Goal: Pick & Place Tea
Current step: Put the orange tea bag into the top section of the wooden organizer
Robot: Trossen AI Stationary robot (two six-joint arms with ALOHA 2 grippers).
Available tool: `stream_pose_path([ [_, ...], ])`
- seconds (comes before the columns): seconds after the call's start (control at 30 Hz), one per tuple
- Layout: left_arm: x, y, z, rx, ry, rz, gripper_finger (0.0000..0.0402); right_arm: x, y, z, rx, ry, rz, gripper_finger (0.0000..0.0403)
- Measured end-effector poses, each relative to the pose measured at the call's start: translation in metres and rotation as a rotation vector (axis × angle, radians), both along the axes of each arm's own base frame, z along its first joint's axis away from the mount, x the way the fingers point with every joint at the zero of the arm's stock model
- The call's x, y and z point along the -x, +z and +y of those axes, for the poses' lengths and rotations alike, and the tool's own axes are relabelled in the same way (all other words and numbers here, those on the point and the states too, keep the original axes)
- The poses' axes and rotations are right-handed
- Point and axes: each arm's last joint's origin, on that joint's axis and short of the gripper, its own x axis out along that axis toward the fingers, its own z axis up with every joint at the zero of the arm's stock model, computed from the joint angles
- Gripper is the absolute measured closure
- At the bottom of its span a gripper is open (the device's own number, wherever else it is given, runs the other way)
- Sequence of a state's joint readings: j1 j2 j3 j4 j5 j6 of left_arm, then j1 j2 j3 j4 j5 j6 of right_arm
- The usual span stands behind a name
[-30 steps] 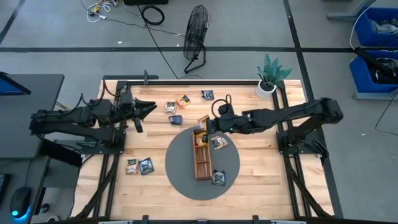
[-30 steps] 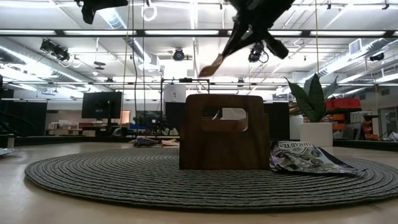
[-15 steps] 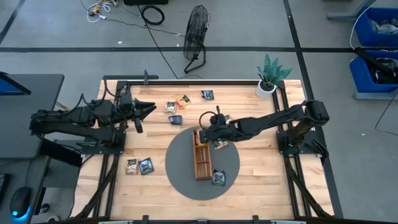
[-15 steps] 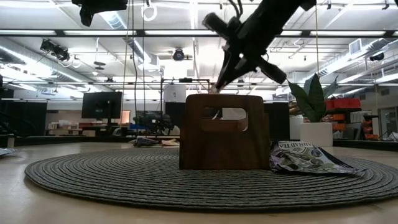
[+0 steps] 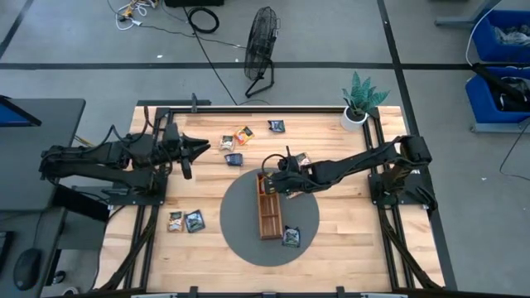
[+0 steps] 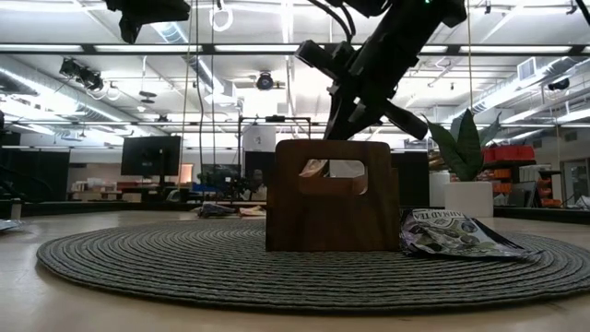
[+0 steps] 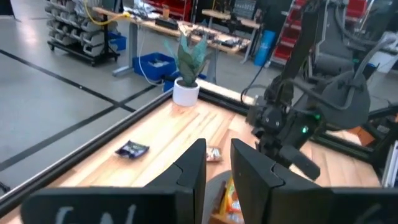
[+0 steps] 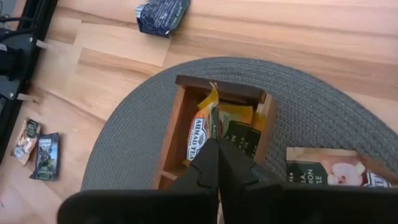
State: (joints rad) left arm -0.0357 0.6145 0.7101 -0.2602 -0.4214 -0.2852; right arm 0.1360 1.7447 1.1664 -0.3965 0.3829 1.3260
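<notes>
The left gripper [image 5: 199,147] hangs over the table's left side, well away from the mat, its jaws a little apart with nothing between them. Two sachets [image 5: 185,221] lie side by side near the table's front left. Three more [image 5: 234,137] sit in a loose cluster behind the round grey mat [image 5: 240,228], a dark blue sachet [image 5: 276,126] lies farther back, and a potted plant [image 5: 358,103] stands at the back right corner. On the mat stands the long wooden tray [image 5: 269,217]. The right gripper [image 8: 216,163] reaches over the tray's far end, pinched tight on an orange sachet [image 8: 205,121] that stands upright in the end compartment beside a dark one. A pale sachet [image 8: 329,171] lies on the mat just right of the tray, and another sachet [image 5: 291,237] near its front end.
</notes>
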Motion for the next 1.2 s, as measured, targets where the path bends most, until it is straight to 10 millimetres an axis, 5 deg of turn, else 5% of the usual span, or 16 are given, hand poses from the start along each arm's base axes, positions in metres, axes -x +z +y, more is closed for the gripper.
stream_pose_path([
  [0.37, -0.006, -0.003, 0.0, 0.0, -0.001, 0.021, 0.0326, -0.001, 0.001, 0.0, 0.021, 0.041, 0.003, 0.0385],
  [0.77, -0.006, -0.003, 0.0, 0.007, 0.001, 0.019, 0.0326, 0.0, 0.001, 0.0, 0.032, 0.078, 0.023, 0.0293],
  [1.0, -0.006, -0.003, 0.0, 0.016, 0.002, 0.021, 0.0326, -0.007, 0.027, 0.004, 0.126, 0.379, -0.111, 0.0262],
  [1.2, -0.006, -0.003, 0.0, 0.016, 0.002, 0.021, 0.0326, -0.007, 0.028, 0.005, 0.189, 0.599, -0.096, 0.0309],
])
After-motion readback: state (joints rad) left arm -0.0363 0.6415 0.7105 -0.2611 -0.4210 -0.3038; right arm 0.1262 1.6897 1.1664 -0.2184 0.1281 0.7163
